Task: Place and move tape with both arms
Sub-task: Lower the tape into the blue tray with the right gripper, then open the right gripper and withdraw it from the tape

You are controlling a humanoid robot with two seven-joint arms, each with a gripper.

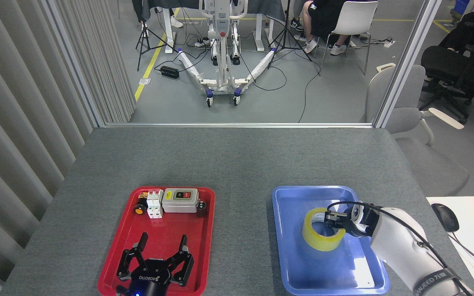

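Note:
The yellow roll of tape (318, 234) rests low in the blue tray (294, 263), lying flat with its hole facing up. My right gripper (332, 219) reaches in from the right, its black fingers shut on the roll's right rim, one finger inside the hole. My left gripper (162, 246) hovers over the near end of the red tray (206, 246), fingers spread open and pointing away from me, holding nothing. A blue light glows at its base.
At the far end of the red tray sit a grey switch box (180, 200), a white breaker (154, 203) and a small yellow button (139, 210). A mouse (445, 216) lies on a white desk to the right. Grey table cloth separates the trays.

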